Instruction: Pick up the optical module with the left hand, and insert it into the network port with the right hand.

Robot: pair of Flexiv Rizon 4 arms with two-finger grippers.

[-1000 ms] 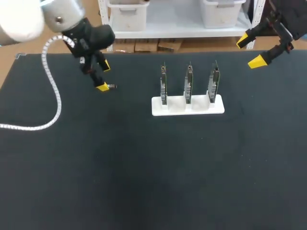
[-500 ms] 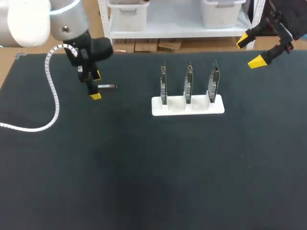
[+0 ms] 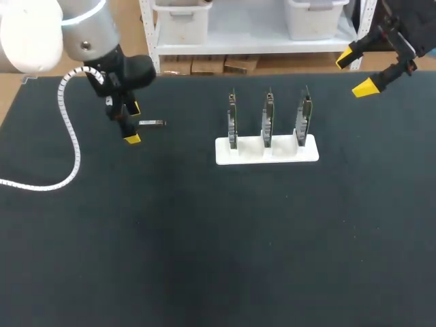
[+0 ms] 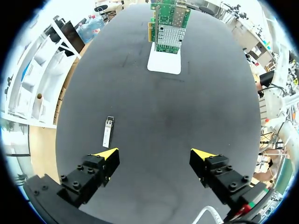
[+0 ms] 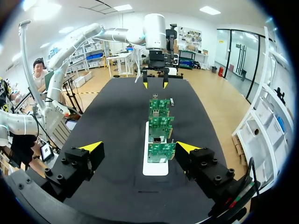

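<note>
Overhead, the left gripper (image 3: 133, 123) is seen low over the worktop (image 3: 204, 238) towards its far left corner, its fingers spread wide and nothing held. The module (image 3: 151, 123) lies flat on the worktop just beside that gripper, on the side towards the rack (image 3: 266, 151), and is touched by neither finger. The white rack stands near the far edge, about midway along it, with three cards (image 3: 268, 117) upright in it. The right gripper (image 3: 354, 72) is held high at the far right corner, spread and empty. A white cable (image 3: 71, 136) loops over the left edge.

From the left wrist, the left gripper (image 4: 155, 154) is shown open, with bare worktop (image 4: 154, 107) between its tips. The module (image 4: 108, 132) lies just ahead of one finger, outside the gap. The rack (image 4: 164, 64) is well ahead, and silver ports (image 4: 168, 35) can be made out on the nearest of the cards (image 4: 169, 16).

From the right wrist, the right gripper (image 5: 139, 147) is seen spread with the rack (image 5: 155, 167) ahead of it. Beyond the cards (image 5: 160, 123) the left gripper (image 5: 154, 85) is seen, the module (image 5: 172, 101) a small sliver beside it.
</note>
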